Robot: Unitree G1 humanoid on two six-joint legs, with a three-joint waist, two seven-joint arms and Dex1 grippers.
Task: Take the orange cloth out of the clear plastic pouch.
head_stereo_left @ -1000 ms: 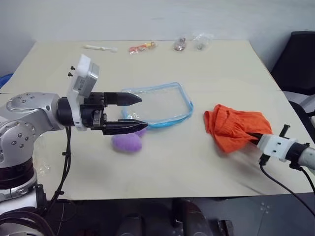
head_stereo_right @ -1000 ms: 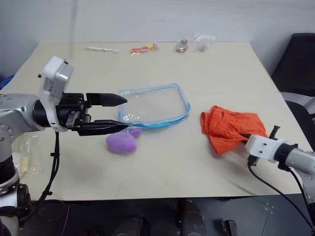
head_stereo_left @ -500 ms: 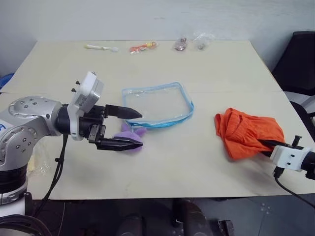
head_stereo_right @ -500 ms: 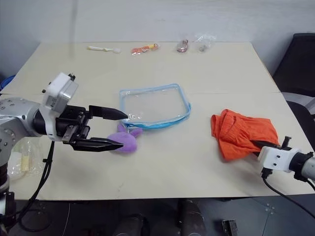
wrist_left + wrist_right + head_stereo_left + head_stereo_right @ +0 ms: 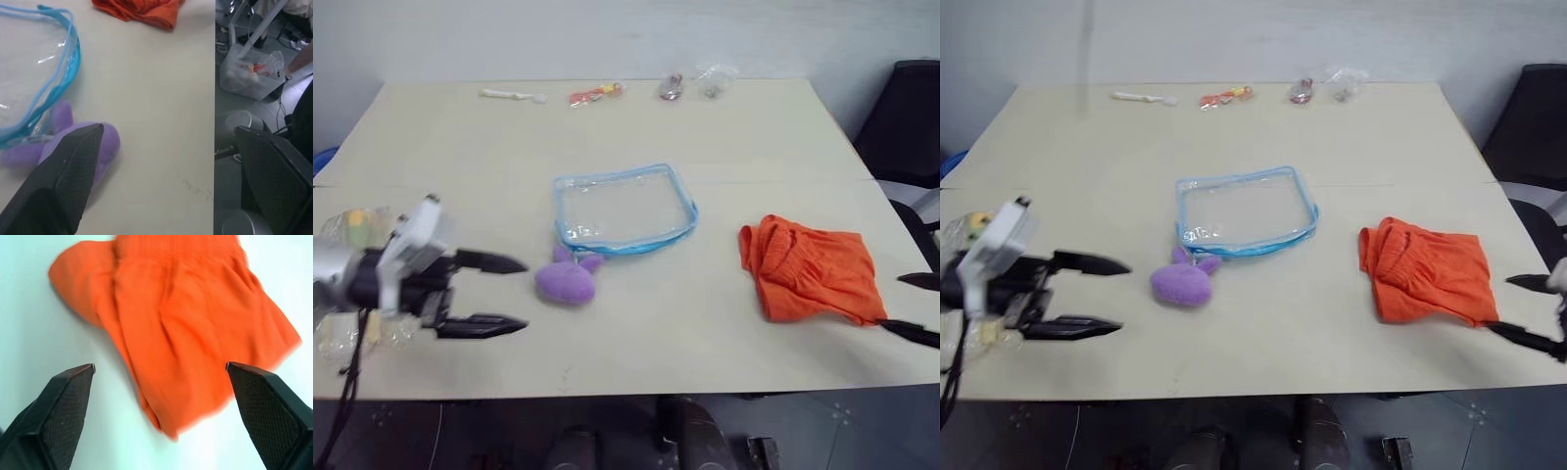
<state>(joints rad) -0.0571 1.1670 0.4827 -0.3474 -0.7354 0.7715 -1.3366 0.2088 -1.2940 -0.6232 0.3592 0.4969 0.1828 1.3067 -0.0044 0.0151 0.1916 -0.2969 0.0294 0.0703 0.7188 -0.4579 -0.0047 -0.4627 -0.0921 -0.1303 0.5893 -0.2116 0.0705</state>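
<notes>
The orange cloth (image 5: 811,270) lies crumpled on the table's right side, outside the clear plastic pouch (image 5: 625,208) and apart from it. The pouch, trimmed in light blue, lies flat at the table's middle and looks empty. My right gripper (image 5: 893,302) is open just past the cloth's right edge, with nothing between its fingers; its wrist view looks straight onto the orange cloth (image 5: 181,323). My left gripper (image 5: 521,294) is open and empty near the front left, to the left of a purple plush toy (image 5: 566,279).
Along the far edge lie a white brush (image 5: 512,95), an orange packet (image 5: 595,94) and small clear bags (image 5: 713,78). A crinkled plastic bag (image 5: 352,225) sits at the table's left edge. A black chair (image 5: 903,127) stands to the right.
My right gripper has opened, let go of the orange cloth and drawn back to the right; the cloth now rests on the table. My left gripper has pulled back left and lower, away from the pouch.
</notes>
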